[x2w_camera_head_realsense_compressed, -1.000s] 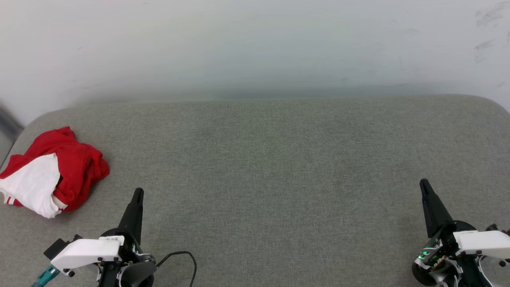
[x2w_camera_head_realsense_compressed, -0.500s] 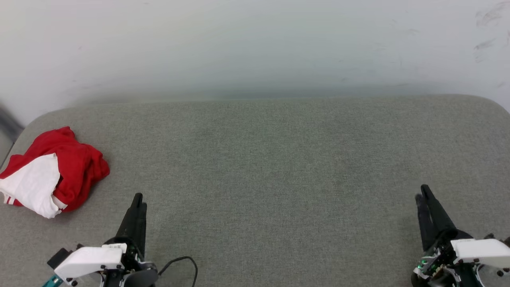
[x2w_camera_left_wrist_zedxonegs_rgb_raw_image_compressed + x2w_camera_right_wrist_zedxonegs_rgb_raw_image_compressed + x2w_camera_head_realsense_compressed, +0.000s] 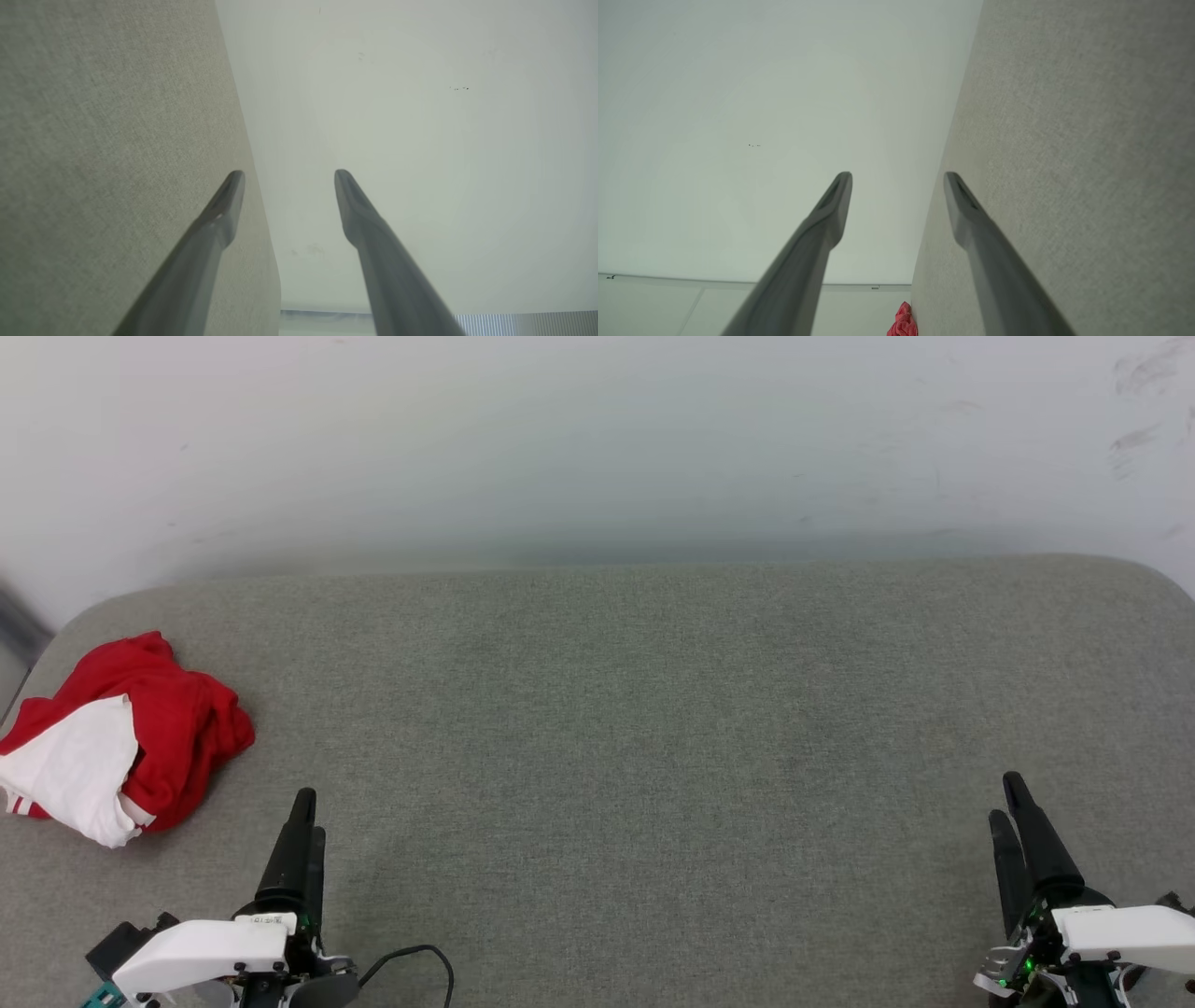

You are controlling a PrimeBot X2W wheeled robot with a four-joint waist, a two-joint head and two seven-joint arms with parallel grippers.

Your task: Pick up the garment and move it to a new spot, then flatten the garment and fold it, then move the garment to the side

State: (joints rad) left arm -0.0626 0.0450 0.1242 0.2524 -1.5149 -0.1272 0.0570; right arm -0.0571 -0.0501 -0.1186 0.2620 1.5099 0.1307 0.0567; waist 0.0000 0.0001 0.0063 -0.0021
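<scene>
The garment lies crumpled at the far left of the grey surface, red fabric bunched over a white sleeve with red-striped trim; its letters and number are hidden in the folds. A small red bit of the garment shows at the bottom of the right wrist view. My left gripper stands low at the left, to the right of and nearer than the garment, apart from it. In the left wrist view the left gripper is open and empty. My right gripper is at the lower right; the right gripper is open and empty too.
The grey fabric-covered table has rounded corners and ends against a white wall. The garment sits close to the table's left edge. A black cable loops beside my left wrist.
Both grippers have sunk slightly, and each has opened so that two fingers now show. The garment has not moved.
</scene>
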